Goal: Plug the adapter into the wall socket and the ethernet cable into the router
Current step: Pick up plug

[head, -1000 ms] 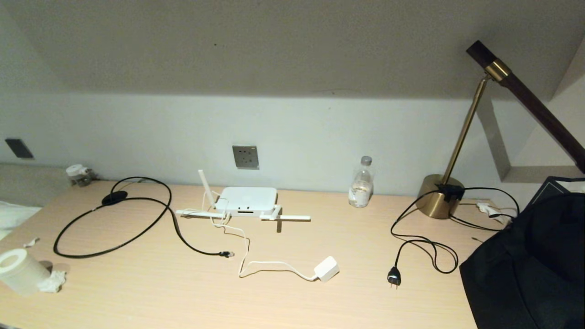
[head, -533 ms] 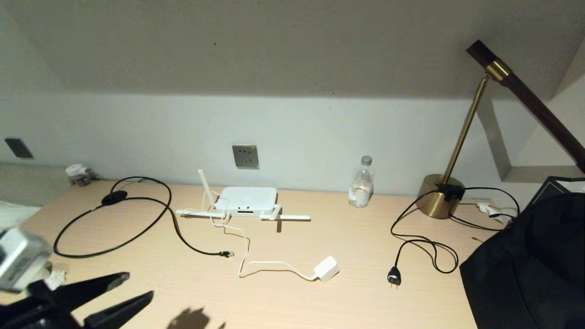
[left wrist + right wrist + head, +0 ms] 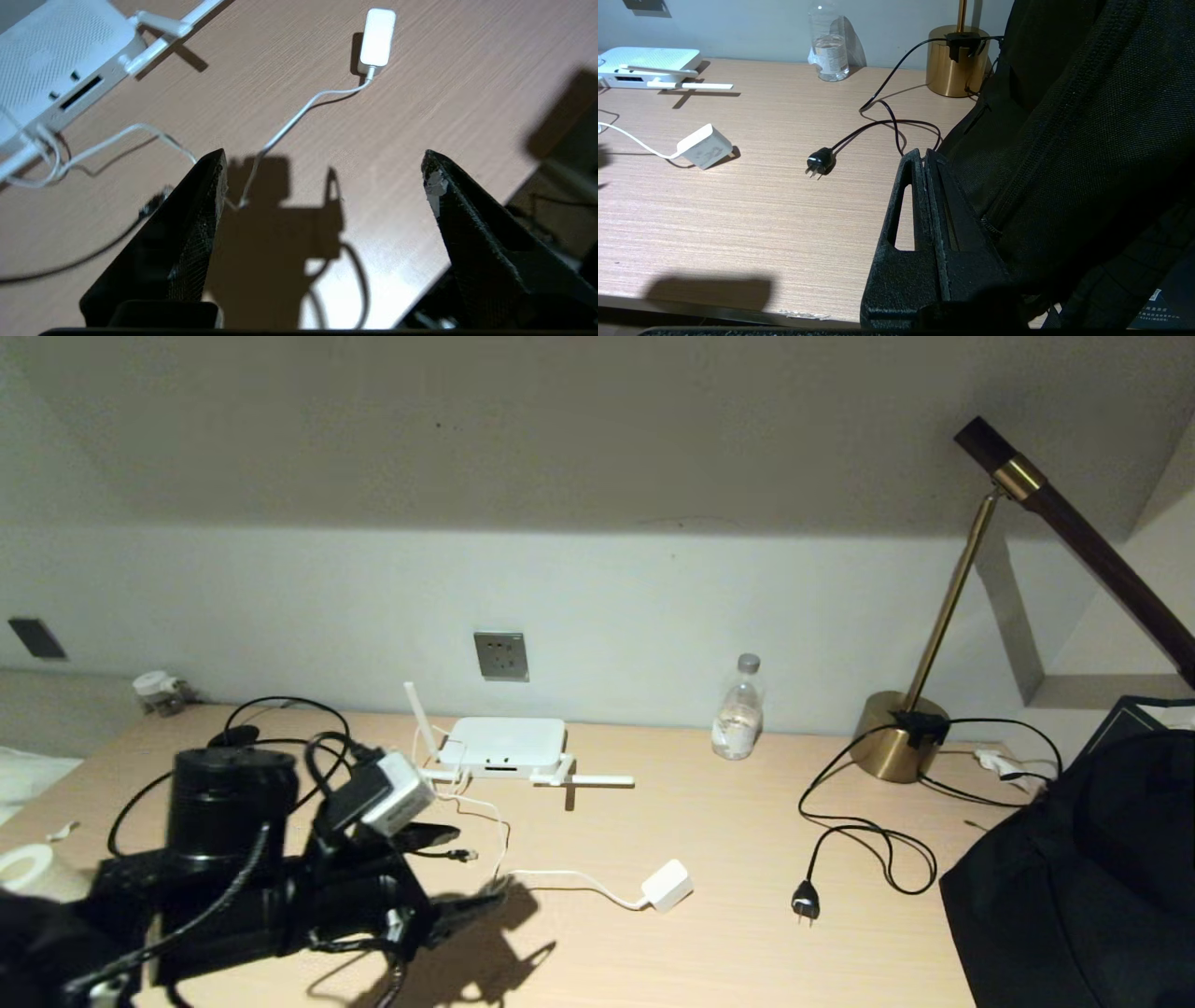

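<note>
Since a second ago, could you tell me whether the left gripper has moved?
Yes. The left gripper, absent then, has swung in over the desk's near left, toward the router, jaws open.

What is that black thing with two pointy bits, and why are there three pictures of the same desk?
It is a robot with two arms. One picture comes from a camera on its head; the other two come from cameras on its wrists. The pointy bits are fingers. The left gripper hangs open above the desk, holding nothing. The right gripper is shut and empty, beside a black bag. On the desk lie a white router, its white adapter, a black ethernet cable, a water bottle and a lamp. A wall socket sits above the router.
</note>
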### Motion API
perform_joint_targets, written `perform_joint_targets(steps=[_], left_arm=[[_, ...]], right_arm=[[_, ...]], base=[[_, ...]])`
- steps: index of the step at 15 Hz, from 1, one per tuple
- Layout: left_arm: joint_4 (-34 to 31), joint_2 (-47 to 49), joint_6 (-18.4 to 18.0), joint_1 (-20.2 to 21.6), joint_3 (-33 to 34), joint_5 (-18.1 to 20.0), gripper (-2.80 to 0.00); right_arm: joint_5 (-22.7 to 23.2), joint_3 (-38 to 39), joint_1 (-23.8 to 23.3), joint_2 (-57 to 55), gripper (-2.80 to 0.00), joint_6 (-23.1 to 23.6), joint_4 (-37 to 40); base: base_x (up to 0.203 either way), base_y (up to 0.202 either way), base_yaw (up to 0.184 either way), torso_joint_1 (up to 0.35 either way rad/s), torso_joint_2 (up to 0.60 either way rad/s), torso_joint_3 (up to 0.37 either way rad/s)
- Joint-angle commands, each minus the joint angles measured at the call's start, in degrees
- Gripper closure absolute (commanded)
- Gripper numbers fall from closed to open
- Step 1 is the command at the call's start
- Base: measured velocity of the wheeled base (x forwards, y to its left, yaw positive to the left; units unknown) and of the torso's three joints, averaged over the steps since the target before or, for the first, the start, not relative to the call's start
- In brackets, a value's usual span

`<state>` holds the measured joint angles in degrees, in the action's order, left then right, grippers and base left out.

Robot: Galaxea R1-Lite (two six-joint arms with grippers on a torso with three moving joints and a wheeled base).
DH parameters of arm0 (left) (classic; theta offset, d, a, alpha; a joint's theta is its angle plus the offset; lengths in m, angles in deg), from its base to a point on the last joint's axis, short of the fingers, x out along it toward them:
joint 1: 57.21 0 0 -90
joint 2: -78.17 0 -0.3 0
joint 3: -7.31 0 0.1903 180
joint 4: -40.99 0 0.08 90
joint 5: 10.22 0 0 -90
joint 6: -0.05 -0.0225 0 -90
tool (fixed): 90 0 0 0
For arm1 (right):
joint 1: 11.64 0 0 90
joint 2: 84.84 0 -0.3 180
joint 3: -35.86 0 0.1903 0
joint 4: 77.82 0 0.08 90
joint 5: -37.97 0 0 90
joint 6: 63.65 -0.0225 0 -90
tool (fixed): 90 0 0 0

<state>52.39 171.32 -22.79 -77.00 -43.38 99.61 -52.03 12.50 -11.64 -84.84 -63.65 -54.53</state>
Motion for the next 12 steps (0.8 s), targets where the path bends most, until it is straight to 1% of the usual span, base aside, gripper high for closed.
perform_joint_targets(steps=[1, 3, 4, 5, 8, 12], left_arm=[[0.69, 9.37, -1.79, -4.09, -3.82, -2.77, -2.80], [1.28, 14.28, -5.11, -9.26, -8.59, -9.47, -2.80], [1.37, 16.36, -6.03, -11.40, -10.57, -11.99, -2.80], [1.41, 18.25, -6.42, -12.87, -12.35, -13.25, -2.80], [1.34, 23.12, -6.71, -15.68, -18.08, -15.26, -2.80], [1.27, 28.56, -6.68, -15.98, -24.68, -15.51, -2.80]], right_arm=[[0.00, 0.00, 0.00, -0.09, 0.00, 0.00, -0.01], [0.00, 0.00, 0.00, -0.09, 0.00, 0.00, -0.01], [0.00, 0.00, 0.00, -0.09, 0.00, 0.00, -0.01], [0.00, 0.00, 0.00, -0.09, 0.00, 0.00, -0.01], [0.00, 0.00, 0.00, -0.09, 0.00, 0.00, -0.01], [0.00, 0.00, 0.00, -0.09, 0.00, 0.00, -0.01]], base=[[0.000, 0.000, 0.000, 0.000, 0.00, 0.000], [0.000, 0.000, 0.000, 0.000, 0.00, 0.000], [0.000, 0.000, 0.000, 0.000, 0.00, 0.000], [0.000, 0.000, 0.000, 0.000, 0.00, 0.000], [0.000, 0.000, 0.000, 0.000, 0.00, 0.000], [0.000, 0.000, 0.000, 0.000, 0.00, 0.000]])
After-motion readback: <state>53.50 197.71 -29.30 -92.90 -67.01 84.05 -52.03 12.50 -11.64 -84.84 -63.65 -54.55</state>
